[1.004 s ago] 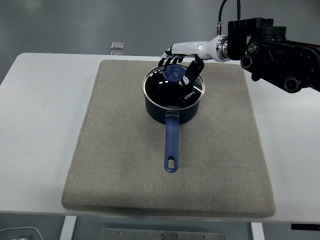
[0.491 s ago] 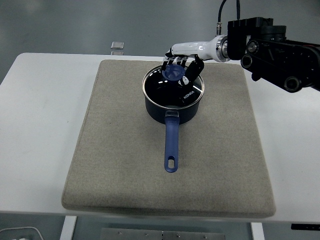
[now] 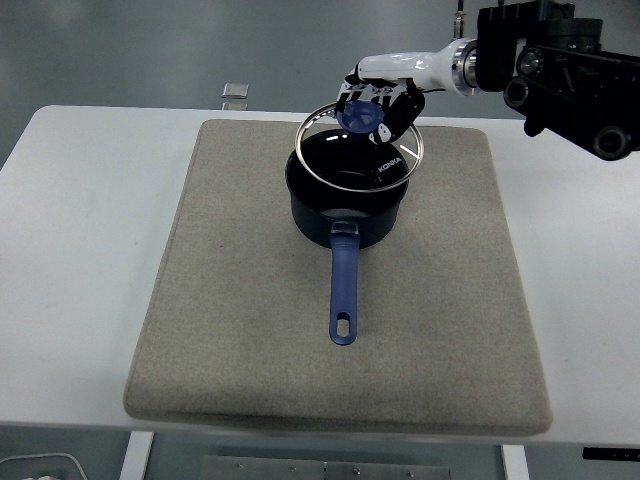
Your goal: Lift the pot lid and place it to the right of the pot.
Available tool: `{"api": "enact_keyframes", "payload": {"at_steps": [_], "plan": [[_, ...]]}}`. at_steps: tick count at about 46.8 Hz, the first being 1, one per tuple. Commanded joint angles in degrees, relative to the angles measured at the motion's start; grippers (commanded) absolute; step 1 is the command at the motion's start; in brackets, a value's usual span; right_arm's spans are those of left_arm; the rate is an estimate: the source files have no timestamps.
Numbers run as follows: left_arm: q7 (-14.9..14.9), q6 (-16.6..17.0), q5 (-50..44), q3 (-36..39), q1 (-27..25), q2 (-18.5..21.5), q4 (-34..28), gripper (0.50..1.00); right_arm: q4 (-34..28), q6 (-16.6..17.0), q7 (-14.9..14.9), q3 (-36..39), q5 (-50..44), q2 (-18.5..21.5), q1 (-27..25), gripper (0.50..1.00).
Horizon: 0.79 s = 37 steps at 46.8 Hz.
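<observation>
Head view.

Bench (image 3: 80,230): white, carrying a grey-beige mat (image 3: 240,340) that covers most of its middle.

Pot (image 3: 345,205): dark blue saucepan, upright on the far half of the mat. Its long blue handle (image 3: 344,290) points toward the near edge and has a hanging slot at its end.

Pot lid (image 3: 361,146): glass with a metal rim and a blue knob (image 3: 361,117). It is off the pot, held in the air above its far right part and tilted. The rim overlaps the pot's opening in this view. White lettering is on the glass.

Right robot hand (image 3: 378,100): enters from the upper right on a black arm with a white wrist section. Its fingers are curled around the lid's knob, gripping it.

Small pale square item (image 3: 235,91): on the bench's far edge, beyond the mat; what it is cannot be made out.
</observation>
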Motion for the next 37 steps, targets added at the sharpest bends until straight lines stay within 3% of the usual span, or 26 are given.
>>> {"api": "enact_keyframes", "payload": {"at_steps": [1,15,24,31,37], "plan": [[0.0,0.0,0.0,0.0,0.0,0.0,0.0,1.0,-0.2,0.0,-0.1,0.0,0.0,-2.1,-0.2,0.5],[0.0,0.0,0.0,0.0,0.0,0.0,0.0,1.0,-4.4,0.0,-0.1,0.3,2.1,-8.1,-2.3,0.5],[0.0,0.0,0.0,0.0,0.0,0.0,0.0,1.0,-7.9,-1.0,0.0,0.3,4.4,-8.2,-7.0,0.5],[0.0,0.0,0.0,0.0,0.0,0.0,0.0,1.0,-9.3,-4.6,0.2,0.4,4.4,-7.2,-10.5,0.5],[0.0,0.0,0.0,0.0,0.0,0.0,0.0,1.0,-9.3,-5.7,0.4,0.3,4.5,-6.9,-12.3,0.5]]}}
